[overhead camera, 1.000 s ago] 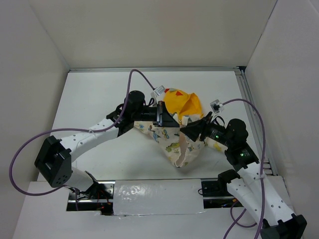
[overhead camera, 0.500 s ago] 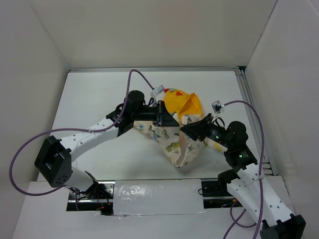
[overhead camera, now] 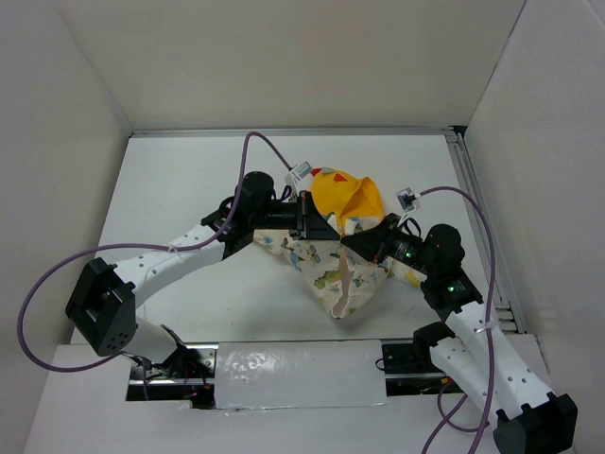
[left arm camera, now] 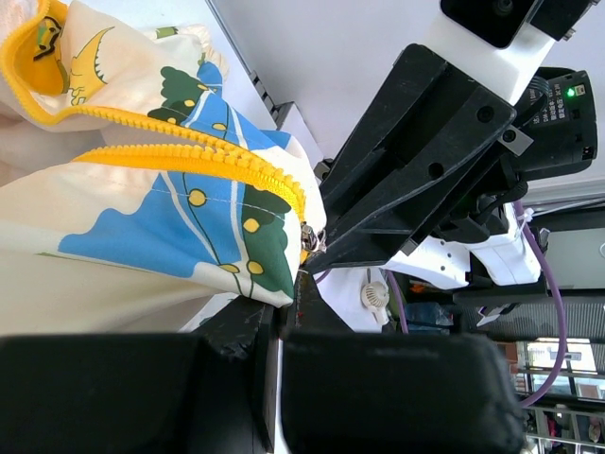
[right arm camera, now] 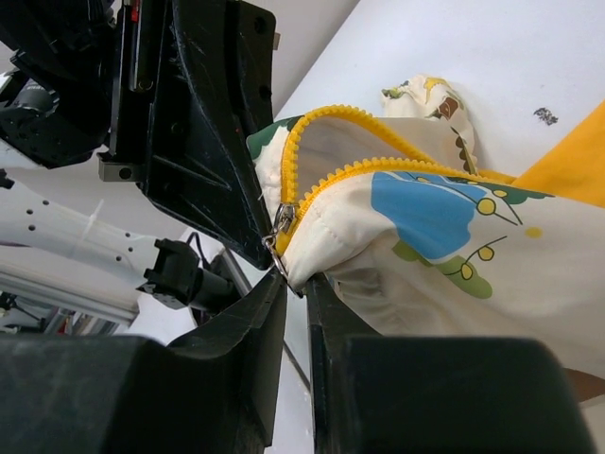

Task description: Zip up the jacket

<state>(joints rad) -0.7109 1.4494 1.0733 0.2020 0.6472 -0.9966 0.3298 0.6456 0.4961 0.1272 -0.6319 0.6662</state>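
Jacket (overhead camera: 336, 270) hem clenched in left hand (left arm camera: 281, 317), zip slider (right arm camera: 282, 222) end grasped by right hand (right arm camera: 295, 288). Teeth (right arm camera: 350, 168) seen parted beyond slider; nearly whole zip judged left undone.

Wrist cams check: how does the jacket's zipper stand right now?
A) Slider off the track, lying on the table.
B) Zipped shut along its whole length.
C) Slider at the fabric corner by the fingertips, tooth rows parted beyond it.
C: in the right wrist view the slider sits at the jacket corner by the right gripper, and the two yellow tooth rows diverge from it.
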